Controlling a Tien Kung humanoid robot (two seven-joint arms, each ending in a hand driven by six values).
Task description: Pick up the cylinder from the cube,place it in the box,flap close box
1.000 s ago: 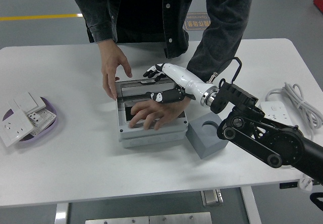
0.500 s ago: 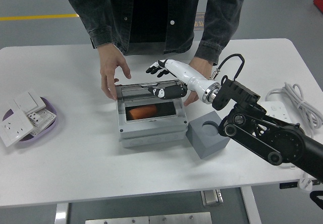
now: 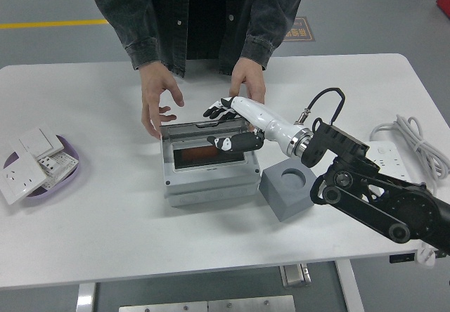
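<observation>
The grey box (image 3: 211, 180) stands mid-table. The orange cylinder (image 3: 209, 157) lies inside it and shows dimly through the tinted lid (image 3: 184, 148), which lies down or nearly down over the box. My right hand (image 3: 225, 126) is over the lid's far right part with fingers extended and thumb (image 3: 235, 142) on the lid, holding nothing. The grey cube (image 3: 285, 199) with its empty round hole (image 3: 289, 176) stands just right of the box. A person's hands are at the box's far side, one (image 3: 157, 101) at its far left corner and one (image 3: 247, 81) behind my hand.
A purple bowl (image 3: 70, 175) with several white switch plates sits at the left edge. A white power strip (image 3: 383, 156) and a coiled cable (image 3: 415, 143) lie at the right. My black right forearm (image 3: 373, 196) reaches over the table's right side.
The person's hand left the box's inside and drew back to the far side. The lid came down over the cylinder. My right hand moved slightly forward.
</observation>
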